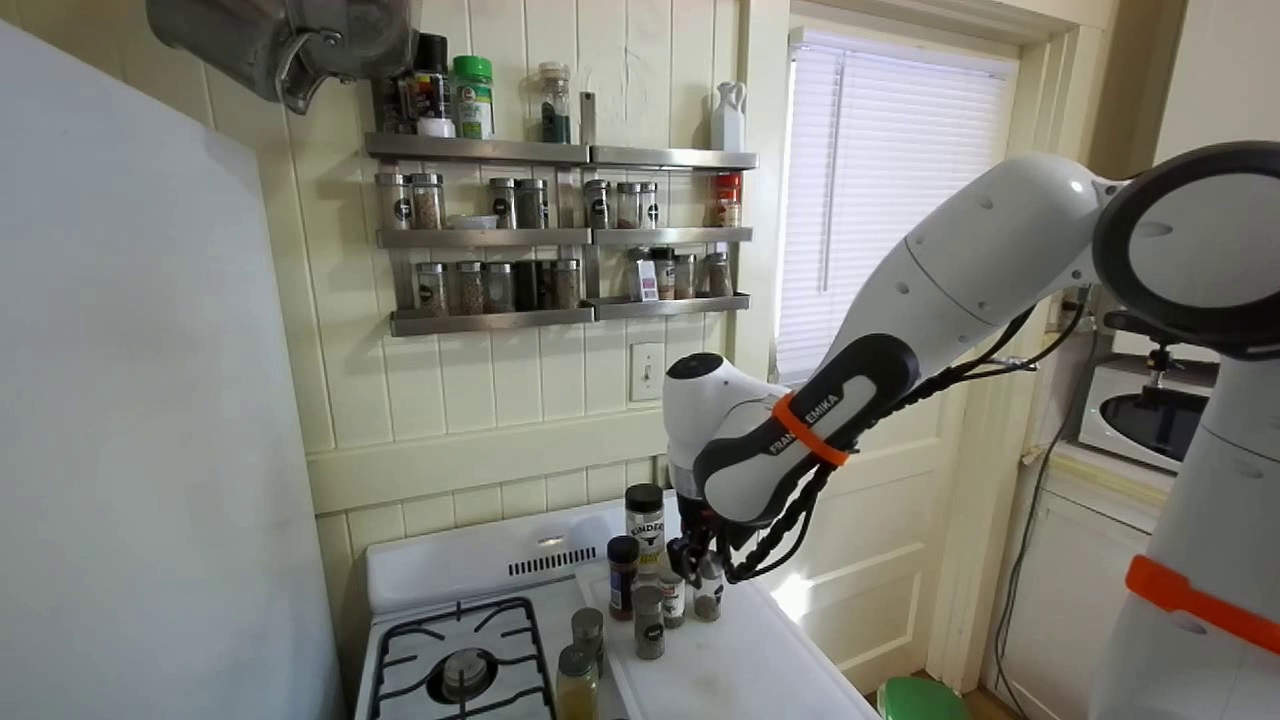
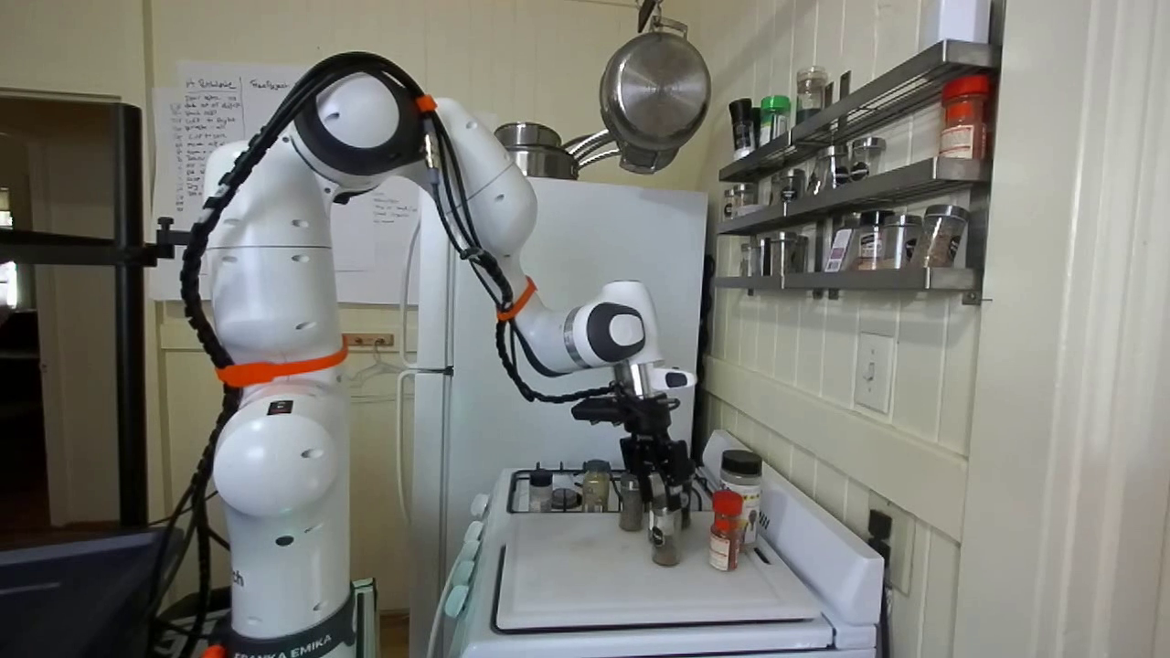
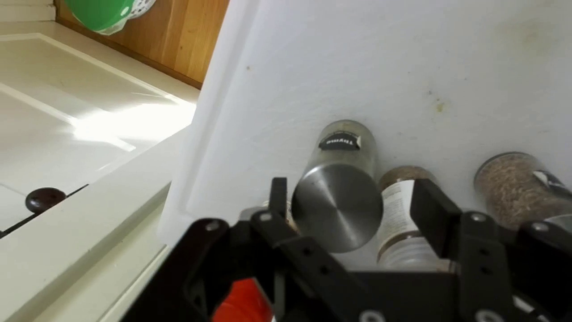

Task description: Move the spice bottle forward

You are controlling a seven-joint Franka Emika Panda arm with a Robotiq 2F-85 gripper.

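Note:
The spice bottle, a clear jar with a steel lid and a black "Thyme" label (image 3: 342, 142), stands upright on the white board (image 3: 286, 89). It also shows in both exterior views (image 1: 708, 598) (image 2: 665, 537). My gripper (image 3: 353, 203) is open, with its fingers on either side of the lid in the wrist view. The left finger is close to the lid; a wider gap lies on the right. In both exterior views the gripper (image 1: 703, 556) (image 2: 667, 493) is right over the jar's top. Whether a finger touches the lid is unclear.
A white-labelled bottle (image 3: 397, 210) stands close beside the thyme jar, partly behind the right finger. Another jar (image 3: 514, 190) is further right. A red-capped bottle (image 2: 725, 532) and a large black-capped jar (image 2: 742, 484) stand near the stove's back panel (image 2: 823, 539).

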